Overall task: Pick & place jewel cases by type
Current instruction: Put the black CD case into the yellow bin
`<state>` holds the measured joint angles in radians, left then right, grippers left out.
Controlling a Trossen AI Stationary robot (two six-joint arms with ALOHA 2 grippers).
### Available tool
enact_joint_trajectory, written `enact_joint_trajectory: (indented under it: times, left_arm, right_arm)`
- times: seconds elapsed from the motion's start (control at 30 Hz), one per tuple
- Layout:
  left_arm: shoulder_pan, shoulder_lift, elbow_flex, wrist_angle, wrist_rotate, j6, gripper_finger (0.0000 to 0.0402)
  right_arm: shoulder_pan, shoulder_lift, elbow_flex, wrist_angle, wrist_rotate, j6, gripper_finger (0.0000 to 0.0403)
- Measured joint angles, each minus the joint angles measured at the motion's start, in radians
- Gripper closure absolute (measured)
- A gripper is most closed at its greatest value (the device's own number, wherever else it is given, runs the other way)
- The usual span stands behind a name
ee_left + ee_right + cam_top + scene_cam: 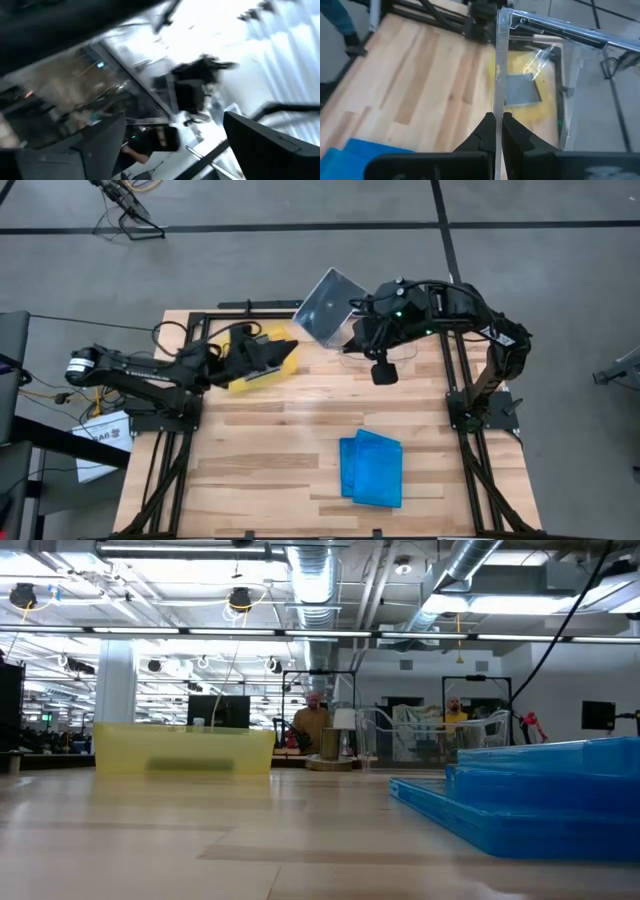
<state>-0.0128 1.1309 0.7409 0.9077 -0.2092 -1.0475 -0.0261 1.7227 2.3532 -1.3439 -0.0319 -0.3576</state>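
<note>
High view: we see the left gripper (262,358) right at the yellow tray (285,365), too dark for us to read its fingers here.
High view, right arm: the right gripper (352,330) has a clear-grey jewel case (326,306) clamped at its edge; the case tilts up over the table's (270,450) far edge.
High view, blue cases: two blue jewel cases (371,467) lie overlapped, well apart from both grippers, toward the near edge.
Low view: we see the tray standing across the table; what it holds we cannot tell from here. The blue cases sit stacked close by.
Left wrist view: the two fingers (100,145) stand wide apart, nothing between them.
Right wrist view: the right gripper's fingers pinch the case edge-on; beyond them a grey case (521,91) lies inside the tray.
</note>
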Motion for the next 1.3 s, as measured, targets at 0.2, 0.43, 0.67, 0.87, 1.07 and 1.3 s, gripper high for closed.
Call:
enact_joint_trajectory:
  times: [0.2, 0.43, 0.67, 0.87, 1.07, 1.3]
  left_arm:
    - [0.012, 0.068, 0.084, -0.094, -0.022, -0.073, 0.0062]
    - [0.054, 0.094, 0.135, -0.086, -0.04, -0.058, 0.0065]
    - [0.093, 0.1, 0.193, -0.292, -0.014, -0.105, 0.0065]
    - [0.12, 0.1, 0.203, -0.32, 0.022, -0.127, 0.0066]
    - [0.125, 0.1, 0.203, -0.415, 0.03, -0.176, 0.0097]
    - [0.126, 0.096, 0.205, -0.486, 0.034, -0.197, 0.0183]
  right_arm:
    - [0.006, 0.0, 0.0, -0.002, 0.038, -0.034, 0.0403]
    - [0.013, 0.001, 0.0, -0.002, 0.039, -0.042, 0.0403]
    - [0.014, 0.0, -0.024, 0.005, 0.044, -0.07, 0.0403]
    - [0.03, -0.001, -0.085, 0.006, 0.109, -0.163, 0.0403]
    - [0.061, -0.001, -0.173, 0.044, 0.194, -0.226, 0.0403]
    - [0.064, 0.0, -0.184, 0.082, 0.192, -0.22, 0.0403]
